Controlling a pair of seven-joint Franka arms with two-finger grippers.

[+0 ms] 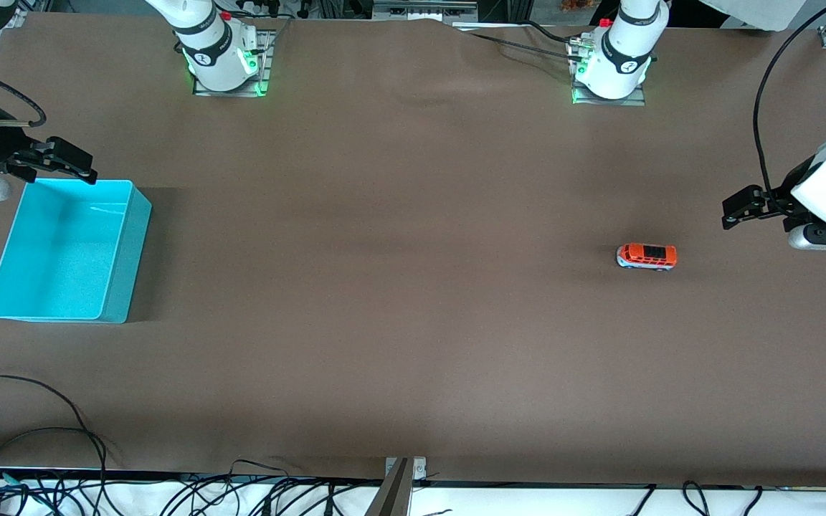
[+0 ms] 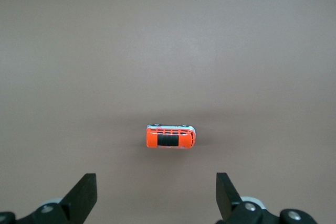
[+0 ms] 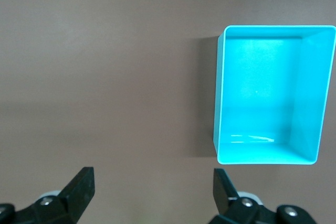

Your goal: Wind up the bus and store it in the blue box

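Ahead of the left gripper (image 2: 156,195), between the lines of its two spread fingers (image 2: 84,192), the bus (image 2: 170,137) sits upright on the bare surface (image 1: 413,287), well apart from the fingertips and lying crosswise to them. Fingers wide open, holding nothing; gripper hangs up in the air near the bus at the left arm's end.

Right gripper (image 1: 62,165) hovers over the rim of the blue box (image 1: 115,251), fingers (image 3: 79,190) also spread and empty. Box is empty, open-topped, at the right arm's end, well apart from the bus.

Risks, as judged:
- Bus stands on wheels; a touch from one finger before the other would likely roll or skid it out of the gap.
- Toy is small against the finger spread; an off-centre close could twist it or pinch only a corner.
- Winding probably needs the wheels dragged on the surface; too light a grip slips, too much press jams.
- Long carry to the box; a weak hold drops it on the way.
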